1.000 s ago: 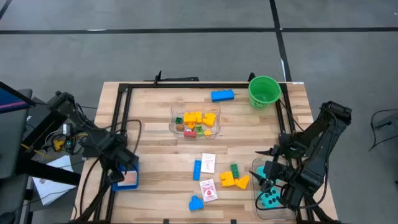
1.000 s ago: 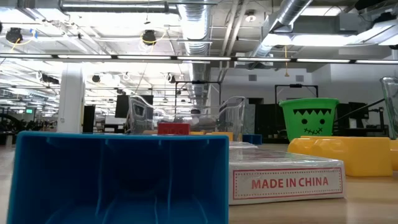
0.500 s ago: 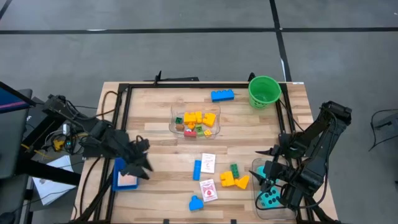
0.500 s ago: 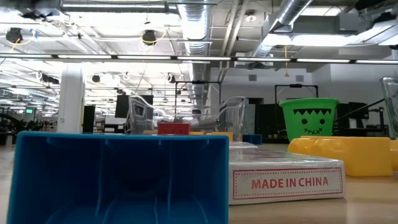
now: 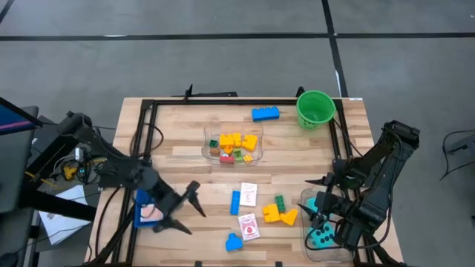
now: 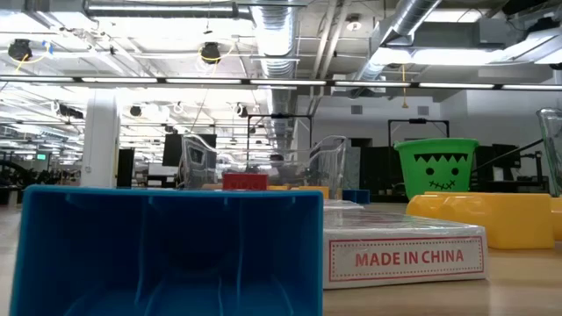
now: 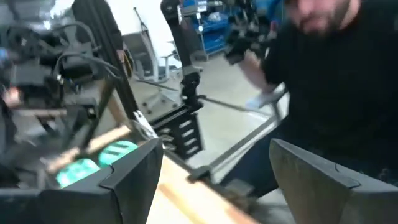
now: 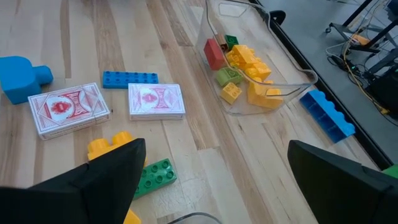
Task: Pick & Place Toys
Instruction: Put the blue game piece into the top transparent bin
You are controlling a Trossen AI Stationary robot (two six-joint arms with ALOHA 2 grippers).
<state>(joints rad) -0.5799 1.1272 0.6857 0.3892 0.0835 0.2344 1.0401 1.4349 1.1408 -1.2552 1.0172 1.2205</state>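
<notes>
Loose toys lie at the table's middle and near side: two white-and-red cards (image 5: 249,194) (image 8: 155,99), a long blue brick (image 5: 235,202), green (image 5: 280,202) and yellow bricks (image 5: 278,215) and a blue piece (image 5: 234,242). Another blue brick (image 5: 265,113) lies at the far side. My left gripper (image 5: 187,211) is open, level, just right of the blue tray (image 5: 141,202), with nothing between its fingers (image 7: 124,180). My right gripper (image 5: 315,210) hangs open above the near-right clear tub holding teal dice (image 5: 323,237).
A clear tub (image 5: 234,144) with yellow, green and red bricks stands mid-table. A green bucket (image 5: 315,109) is at the far right corner. The blue tray holds a pale pinkish item (image 5: 152,213). A black frame rail (image 5: 145,141) borders the table. A person (image 7: 336,81) stands beyond the table's near side.
My left gripper has left the blue tray and gone toward the table's right edge, rising a good way. It has tipped from pointing down to level and rolled about its own line. The toys lie as they were.
</notes>
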